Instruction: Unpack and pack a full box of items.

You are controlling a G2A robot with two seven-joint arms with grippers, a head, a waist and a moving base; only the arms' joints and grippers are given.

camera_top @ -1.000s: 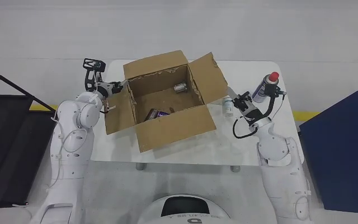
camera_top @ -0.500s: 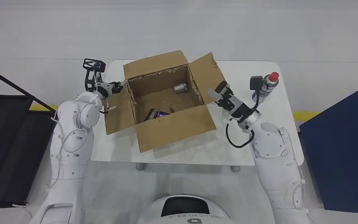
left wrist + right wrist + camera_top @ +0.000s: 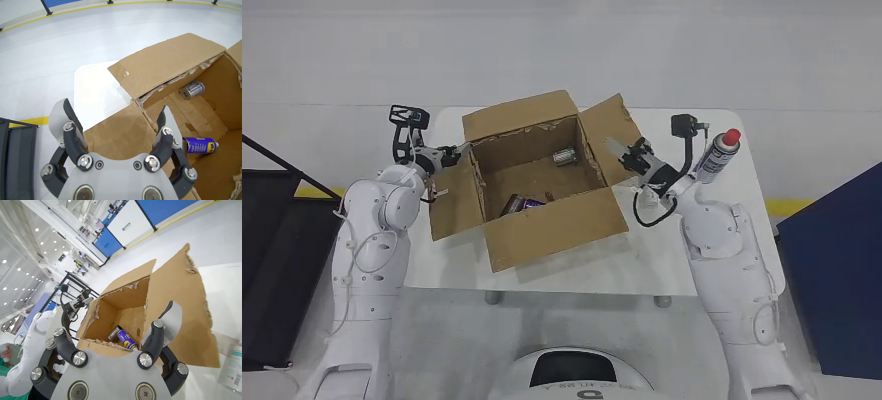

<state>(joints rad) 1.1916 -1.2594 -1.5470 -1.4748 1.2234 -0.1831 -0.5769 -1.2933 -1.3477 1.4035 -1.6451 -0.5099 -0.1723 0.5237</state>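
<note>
Right gripper [image 3: 628,152] swung from red-capped spray can [image 3: 718,150], now upright on white table [image 3: 447,262], to torn cardboard box [image 3: 552,235] flap; jaws wide, empty. Left gripper [image 3: 115,104] wide open at opposite flap, contact unclear. Inside: blue can [image 3: 200,144] on its side, ribbed metal pulley [image 3: 192,90].

box [image 3: 552,232]: matt brown cardboard, edges torn all rough and fuzzy | table [image 3: 634,263]: smooth white, bit of sheen | ribbed cylinder [image 3: 191,92]: dull bare metal | blue can [image 3: 201,145]: glossy printed metal | bottle [image 3: 231,367]: clear plastic | left gripper [image 3: 115,109]: brushed metal plates, pads [image 3: 73,116] black ribbed rubber
</note>
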